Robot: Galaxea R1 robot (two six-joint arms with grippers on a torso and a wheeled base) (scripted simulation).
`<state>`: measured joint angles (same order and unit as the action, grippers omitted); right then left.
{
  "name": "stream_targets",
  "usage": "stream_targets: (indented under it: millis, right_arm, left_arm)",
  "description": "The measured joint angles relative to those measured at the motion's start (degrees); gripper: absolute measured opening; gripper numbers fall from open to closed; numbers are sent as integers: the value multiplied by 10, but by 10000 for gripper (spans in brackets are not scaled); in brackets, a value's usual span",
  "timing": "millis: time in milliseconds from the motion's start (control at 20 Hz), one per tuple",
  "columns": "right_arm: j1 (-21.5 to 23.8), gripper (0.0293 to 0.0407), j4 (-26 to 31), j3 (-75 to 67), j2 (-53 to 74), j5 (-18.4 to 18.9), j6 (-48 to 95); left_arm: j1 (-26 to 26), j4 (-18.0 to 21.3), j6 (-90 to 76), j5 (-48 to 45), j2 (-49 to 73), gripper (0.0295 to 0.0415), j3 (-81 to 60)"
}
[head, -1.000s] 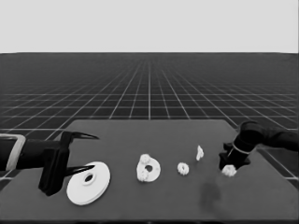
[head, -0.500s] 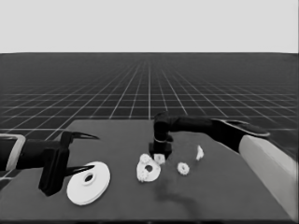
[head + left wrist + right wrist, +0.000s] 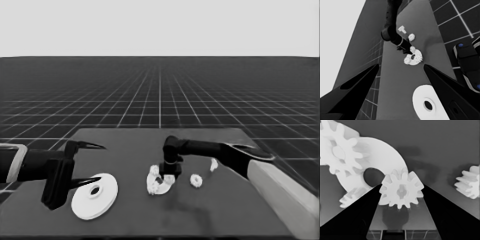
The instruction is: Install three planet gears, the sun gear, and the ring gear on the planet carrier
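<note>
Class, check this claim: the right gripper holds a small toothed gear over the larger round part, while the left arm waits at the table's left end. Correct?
Not quite. The right gripper holds the gear over the smaller round part, as the right wrist view shows. The larger round part lies under the waiting left gripper at the table's left end.

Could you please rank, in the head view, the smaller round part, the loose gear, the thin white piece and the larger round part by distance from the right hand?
1. Smaller white round part, just below the right hand.
2. Loose small white toothed gear, to its right.
3. Thin white piece, farther right.
4. Larger white round part, far left.
</note>
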<state>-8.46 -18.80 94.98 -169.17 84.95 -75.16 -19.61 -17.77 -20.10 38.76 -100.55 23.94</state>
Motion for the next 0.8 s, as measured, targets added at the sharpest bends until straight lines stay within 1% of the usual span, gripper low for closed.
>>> stream_targets:
  millis: [100,150,200,250,350,600,650,700,800]
  right_arm:
    - [-1,312,-1,1,0,0,0]
    - [-1,344,-1,1,0,-1,0]
    - [-1,372,-1,1,0,-1,1]
    - [-1,381,-1,1,0,-1,1]
    - [-1,384,-1,1,0,-1,1]
    - [-1,385,-1,1,0,-1,1]
    - [30,385,30,-31,9,16,-18]
    - [55,385,51,-46,13,23,-27]
    - [78,385,72,-55,15,28,-33]
  left_arm:
    - [0,0,0,0,0,385,0]
    - [0,0,0,0,0,385,0]
    - [0,0,0,0,0,385,0]
    - [0,0,0,0,0,385,0]
    - [0,0,0,0,0,385,0]
    - [0,0,0,0,0,385,0]
    - [0,0,0,0,0,385,0]
    - [0,0,0,0,0,385,0]
    - [0,0,0,0,0,385,0]
